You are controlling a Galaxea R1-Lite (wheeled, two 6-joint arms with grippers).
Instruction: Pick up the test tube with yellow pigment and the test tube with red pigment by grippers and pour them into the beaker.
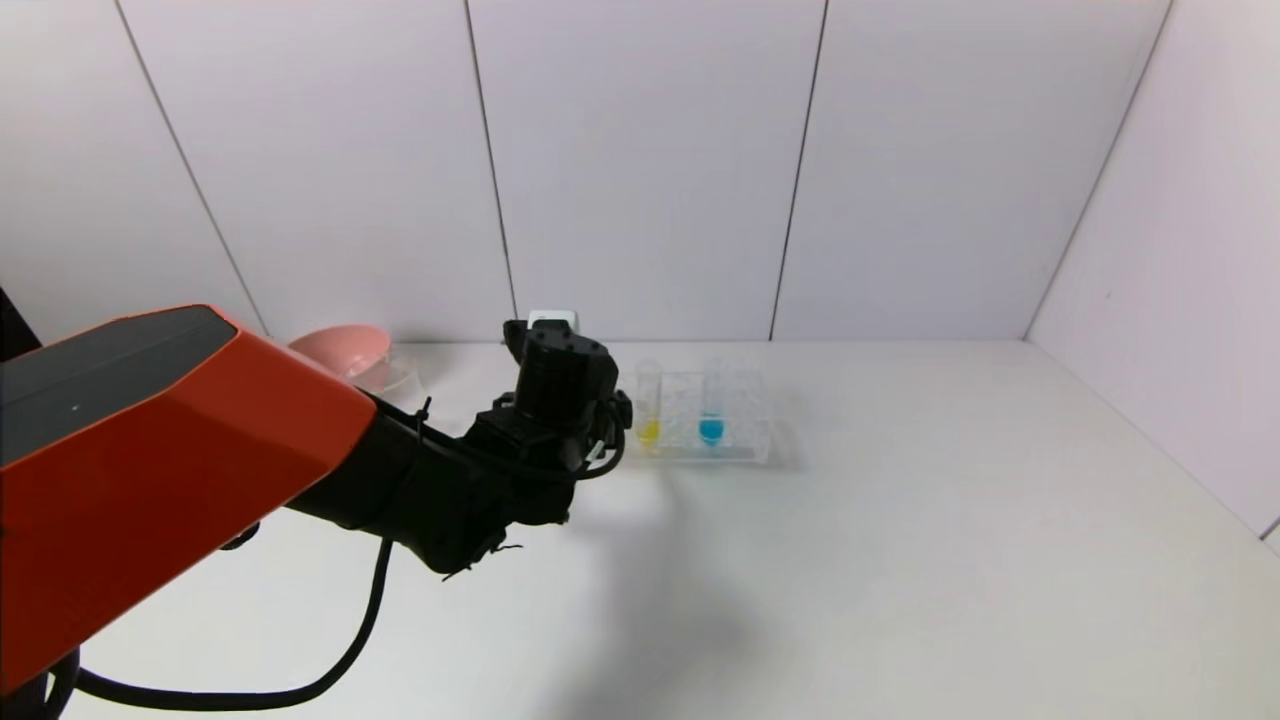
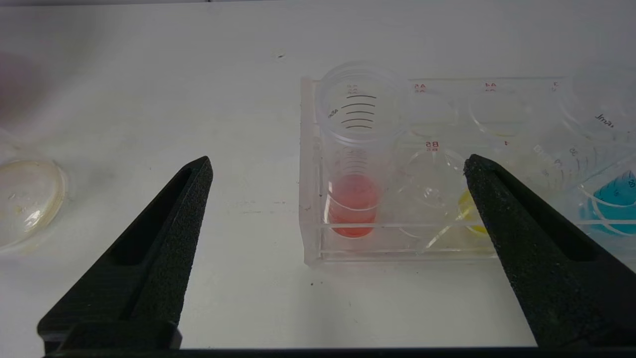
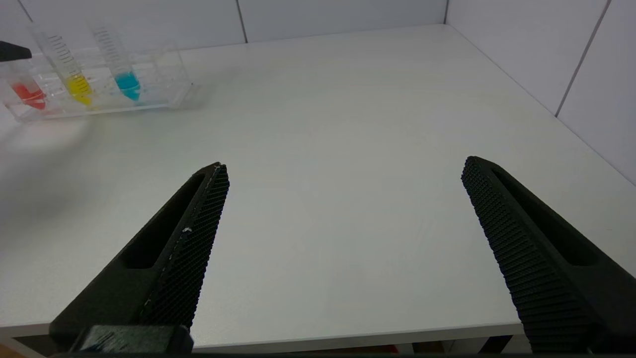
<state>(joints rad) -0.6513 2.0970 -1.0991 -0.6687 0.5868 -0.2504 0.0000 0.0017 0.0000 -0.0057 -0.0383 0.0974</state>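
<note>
Hovering low over the white counter (image 2: 149,74), the left tool (image 2: 338,166) holds its black jaws wide apart around nothing, with the test tube with red pigment (image 2: 354,149) standing upright in the clear rack (image 2: 318,248) straight ahead of the gap. Just beyond its right jaw stands the test tube with yellow pigment (image 1: 649,405), the blue tube (image 1: 712,405) past that, and the beaker (image 2: 27,201) sits off its left jaw. The right tool (image 3: 345,166), also spread open and empty, hangs over the counter's near edge, well away from the rack.
</note>
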